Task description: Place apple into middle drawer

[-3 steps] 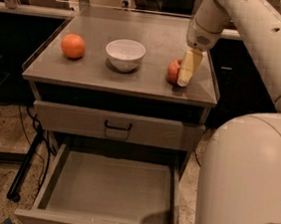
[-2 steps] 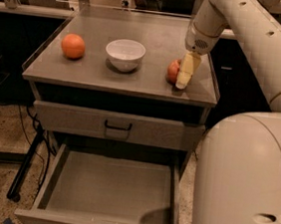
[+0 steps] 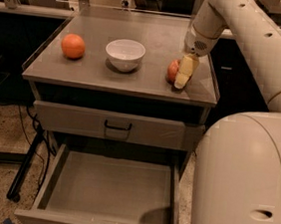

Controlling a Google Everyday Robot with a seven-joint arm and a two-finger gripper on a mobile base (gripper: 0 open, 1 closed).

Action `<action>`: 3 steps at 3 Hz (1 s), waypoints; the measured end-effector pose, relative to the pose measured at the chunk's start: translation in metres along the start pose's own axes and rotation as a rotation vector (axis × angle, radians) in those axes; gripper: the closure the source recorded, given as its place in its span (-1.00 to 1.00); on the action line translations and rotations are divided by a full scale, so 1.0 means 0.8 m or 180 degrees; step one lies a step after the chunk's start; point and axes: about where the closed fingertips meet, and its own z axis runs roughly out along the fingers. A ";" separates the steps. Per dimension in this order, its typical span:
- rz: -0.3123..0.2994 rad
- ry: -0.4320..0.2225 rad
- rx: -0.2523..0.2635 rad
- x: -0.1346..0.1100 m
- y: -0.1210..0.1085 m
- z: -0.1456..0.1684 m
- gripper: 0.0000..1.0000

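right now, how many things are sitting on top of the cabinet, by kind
apple: 1, partly hidden behind the hand near the right front corner
orange fruit: 1
white bowl: 1
total: 3

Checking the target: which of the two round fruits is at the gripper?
The red apple, right side of the cabinet top, at the gripper; the orange sits far left.
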 end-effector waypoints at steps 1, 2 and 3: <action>0.0000 0.0000 0.0000 0.000 0.000 0.000 -0.20; 0.0000 0.0000 0.0000 0.000 0.000 0.000 0.43; 0.0000 0.0000 0.0000 0.000 0.000 0.000 0.89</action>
